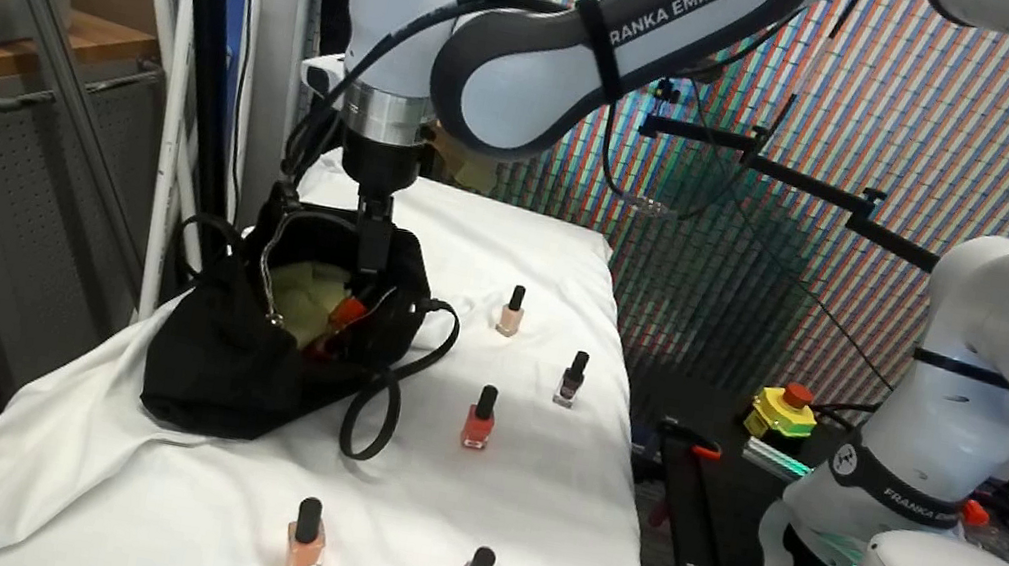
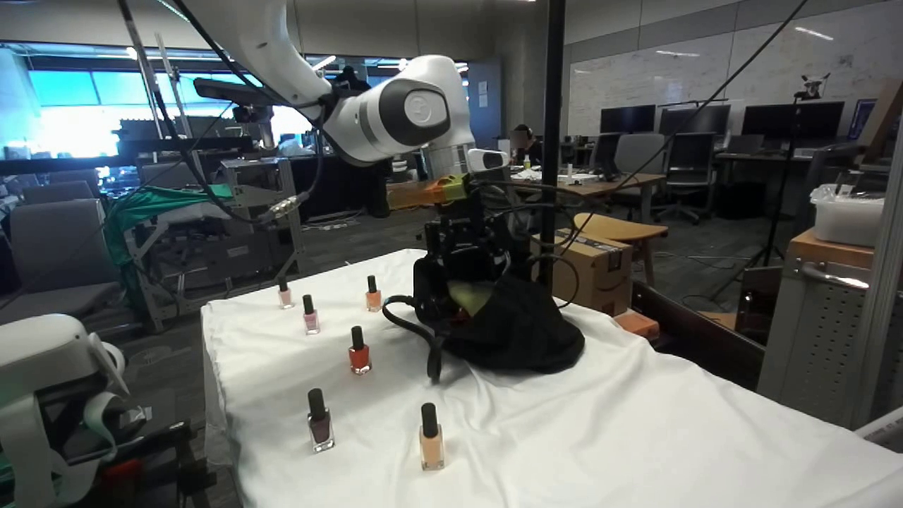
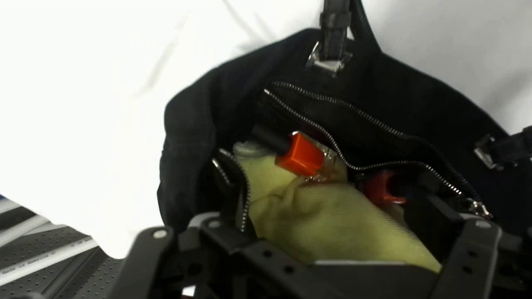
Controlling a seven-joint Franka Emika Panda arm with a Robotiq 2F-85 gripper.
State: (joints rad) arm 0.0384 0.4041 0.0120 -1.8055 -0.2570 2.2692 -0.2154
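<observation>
Over the open mouth of the black fabric handbag (image 1: 231, 381), the black 2-finger gripper (image 3: 326, 195) points down with its fingers spread wide. Inside the handbag, a bright orange, rectangular, black-capped nail-polish bottle (image 3: 300, 154) lies tilted on yellow cloth (image 3: 328, 226), in the gap between the fingers; a darker red bottle (image 3: 379, 189) sits close by 1 finger, whether touching I cannot tell. Outside the handbag, on the side of its black strap (image 2: 434, 356), 6 black-capped glass bottles (image 2: 360, 358) stand upright on the white tablecloth (image 2: 635, 437).
</observation>
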